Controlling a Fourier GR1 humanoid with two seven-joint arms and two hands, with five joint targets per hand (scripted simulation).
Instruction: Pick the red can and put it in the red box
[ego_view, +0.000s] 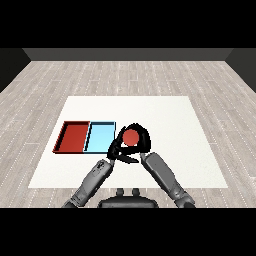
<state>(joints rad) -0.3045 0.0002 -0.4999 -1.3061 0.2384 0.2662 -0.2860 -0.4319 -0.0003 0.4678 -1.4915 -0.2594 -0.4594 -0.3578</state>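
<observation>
The right hand (140, 141) curls round the red can (131, 137), upright, its round top showing, just right of the light blue tray (99, 146). The red tray (74, 137) lies further left, beyond the blue. The left hand (116, 151) sits beside the can, its fingers impossible to read.

1. A white tabletop (165, 125) fills the middle of the room, its far edge narrower than its near edge.
2. Beyond every edge of the tabletop lies a floor (210, 80) of pale grey wooden planks, their boards running away towards the back.
3. At the far end a dark grey wall (128, 54) closes the room.
4. The light is even and soft, with no strong shadows on the floor.
</observation>
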